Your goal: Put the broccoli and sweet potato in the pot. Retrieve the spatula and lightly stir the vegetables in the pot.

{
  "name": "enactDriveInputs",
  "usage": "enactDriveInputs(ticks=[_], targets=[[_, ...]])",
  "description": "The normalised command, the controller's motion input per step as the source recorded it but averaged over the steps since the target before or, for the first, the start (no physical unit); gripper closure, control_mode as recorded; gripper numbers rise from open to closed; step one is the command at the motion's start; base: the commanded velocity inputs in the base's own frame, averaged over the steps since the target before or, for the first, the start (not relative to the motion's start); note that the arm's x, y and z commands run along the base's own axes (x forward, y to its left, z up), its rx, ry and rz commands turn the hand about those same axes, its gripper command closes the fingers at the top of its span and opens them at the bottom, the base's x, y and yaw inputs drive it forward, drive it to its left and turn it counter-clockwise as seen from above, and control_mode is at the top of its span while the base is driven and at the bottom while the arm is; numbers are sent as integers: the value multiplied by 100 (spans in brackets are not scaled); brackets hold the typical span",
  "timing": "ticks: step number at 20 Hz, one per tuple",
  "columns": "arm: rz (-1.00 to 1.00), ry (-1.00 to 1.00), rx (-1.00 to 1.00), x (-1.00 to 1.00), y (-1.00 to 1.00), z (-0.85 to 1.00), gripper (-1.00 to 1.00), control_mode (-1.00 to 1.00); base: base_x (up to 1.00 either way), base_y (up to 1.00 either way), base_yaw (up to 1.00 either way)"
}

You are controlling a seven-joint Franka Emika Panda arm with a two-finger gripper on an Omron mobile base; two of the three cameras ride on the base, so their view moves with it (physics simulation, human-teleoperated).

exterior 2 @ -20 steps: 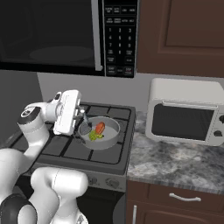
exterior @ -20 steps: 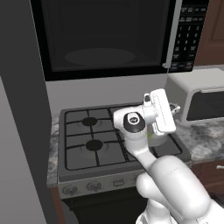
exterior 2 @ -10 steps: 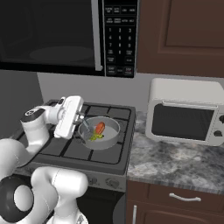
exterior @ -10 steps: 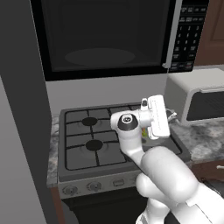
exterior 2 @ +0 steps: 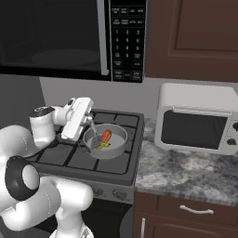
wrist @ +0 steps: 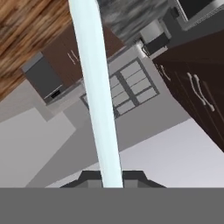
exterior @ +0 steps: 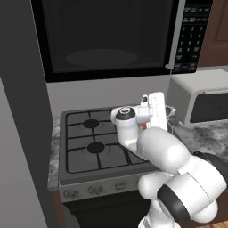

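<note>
1 gripper (wrist: pixel 112 177): clamped on the pale blue spatula (wrist: pixel 97 92) handle, running up between the fingers
spatula: blade end down inside the pot (exterior 2: pixel 120 145), just beside the vegetables
pot: on the stove (exterior 2: pixel 69 155), right front burner
sweet potato (exterior 2: pixel 106 135): in the pot
broccoli (exterior 2: pixel 102 146): in the pot, touching the sweet potato
toaster oven (exterior 2: pixel 197 120): on the counter (exterior 2: pixel 186 173), right of the stove

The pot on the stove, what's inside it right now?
In the pot lie the sweet potato and the broccoli, with the spatula reaching in beside them. The spatula's blade hides part of the pot's floor.
</note>
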Motion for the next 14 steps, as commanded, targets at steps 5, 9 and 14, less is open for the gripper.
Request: enactDriveInputs(ticks=[5,9,14], targets=[[-4,-2,0,26,3,-10,100,-100,0,0,0],[-5,-4,0,5,0,0,100,-100,0,0,0],[-1,-3,5,-39,-8,0,100,-100,0,0,0]])
